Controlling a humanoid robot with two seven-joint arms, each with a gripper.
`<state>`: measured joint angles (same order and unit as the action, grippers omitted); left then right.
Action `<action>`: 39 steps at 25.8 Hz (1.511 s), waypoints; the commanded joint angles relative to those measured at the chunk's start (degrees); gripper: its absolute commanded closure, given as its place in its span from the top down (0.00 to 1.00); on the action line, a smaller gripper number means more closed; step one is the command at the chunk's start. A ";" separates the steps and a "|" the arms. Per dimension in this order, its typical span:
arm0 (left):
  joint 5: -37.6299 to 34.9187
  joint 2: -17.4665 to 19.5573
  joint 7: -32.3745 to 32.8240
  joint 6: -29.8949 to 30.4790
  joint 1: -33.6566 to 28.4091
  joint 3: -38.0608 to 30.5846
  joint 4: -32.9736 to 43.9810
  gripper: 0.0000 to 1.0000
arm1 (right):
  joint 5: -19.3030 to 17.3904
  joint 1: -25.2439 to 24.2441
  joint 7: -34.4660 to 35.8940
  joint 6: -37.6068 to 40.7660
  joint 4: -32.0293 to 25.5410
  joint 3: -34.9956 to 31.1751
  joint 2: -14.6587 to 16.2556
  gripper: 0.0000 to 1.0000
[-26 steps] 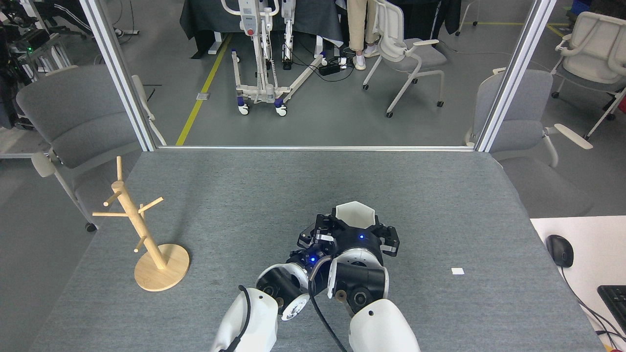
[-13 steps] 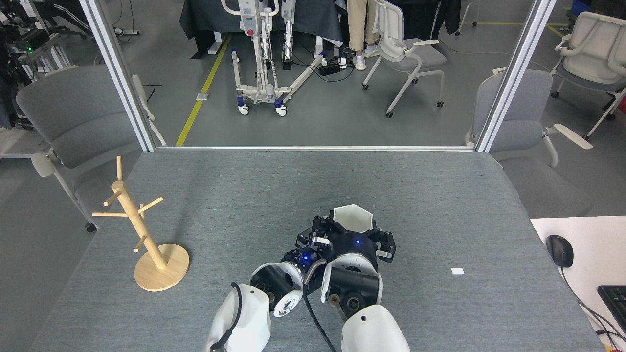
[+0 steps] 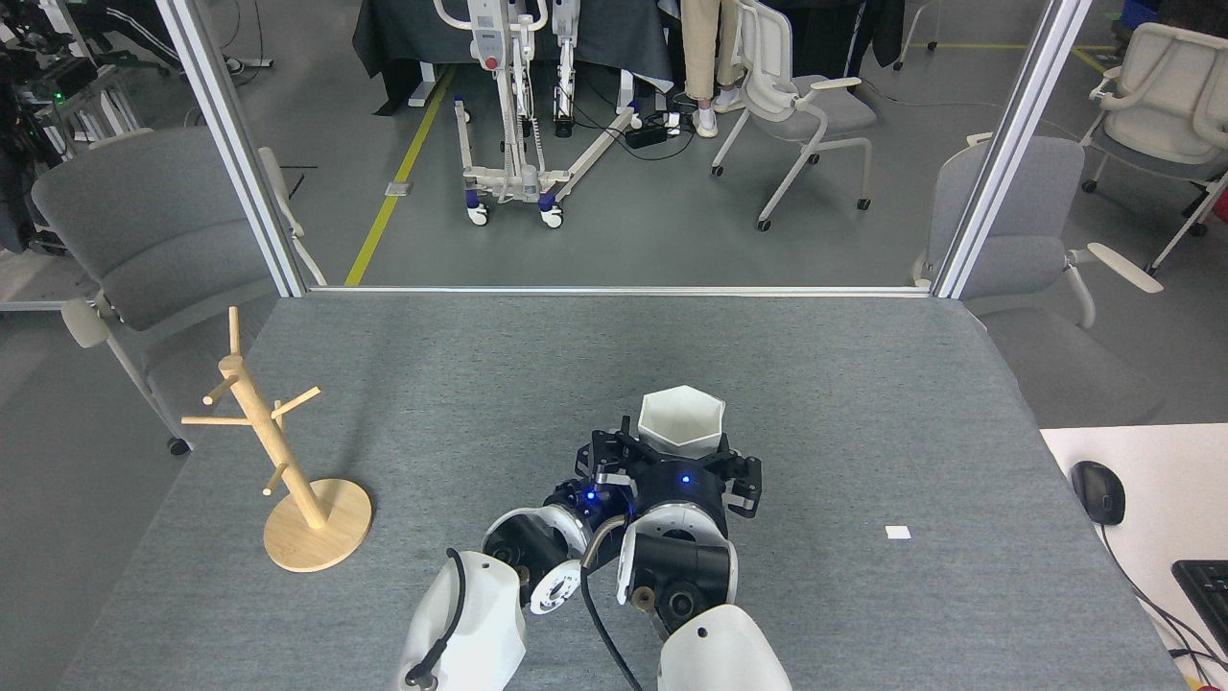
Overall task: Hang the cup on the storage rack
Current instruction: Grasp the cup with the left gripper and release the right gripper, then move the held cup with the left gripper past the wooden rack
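Observation:
The white cup (image 3: 681, 419) with its hexagonal rim sits upright in the head view, near the middle of the grey table. My left gripper is shut on the cup from the near side, and the right gripper's dark body hides the cup's lower part. My right gripper is open, close against the right side of the left wrist; it is dark and seen end-on, so its jaws hardly show. The wooden storage rack (image 3: 271, 440) stands on its round base at the table's left edge, well apart from both grippers, with nothing on its pegs.
A small white tag (image 3: 898, 532) lies on the table (image 3: 863, 384) to the right. A white side desk (image 3: 1122, 461) with a mouse (image 3: 1098, 491) and a keyboard (image 3: 1204, 587) adjoins the right edge. Grey chairs and frame posts stand beyond the table.
Both arms have shifted a little to the left together. The cup has moved left with the left gripper, and more of its side now shows above it.

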<state>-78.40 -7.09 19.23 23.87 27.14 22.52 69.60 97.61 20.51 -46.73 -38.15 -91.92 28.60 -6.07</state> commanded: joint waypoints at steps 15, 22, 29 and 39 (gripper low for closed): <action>-0.70 4.10 -0.16 0.91 -4.99 -1.26 0.01 0.00 | -11.83 0.24 64.13 7.48 1.13 -8.64 0.01 0.99; -0.70 15.17 -7.36 1.00 -20.63 -8.37 19.61 0.00 | -20.62 -3.89 61.85 46.41 7.80 -35.98 10.46 0.99; -0.70 22.91 -13.69 2.23 -31.62 -14.79 29.37 0.00 | -6.64 -13.56 53.76 56.96 11.06 -41.96 14.51 0.99; -1.05 23.79 -26.35 4.60 -40.24 -37.02 29.19 0.00 | -9.10 -14.71 50.68 56.78 9.13 -41.78 12.93 0.99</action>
<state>-79.27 16.65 -5.29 28.44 -11.99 -7.65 98.89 89.60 5.41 4.89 18.73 -82.68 -13.19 7.34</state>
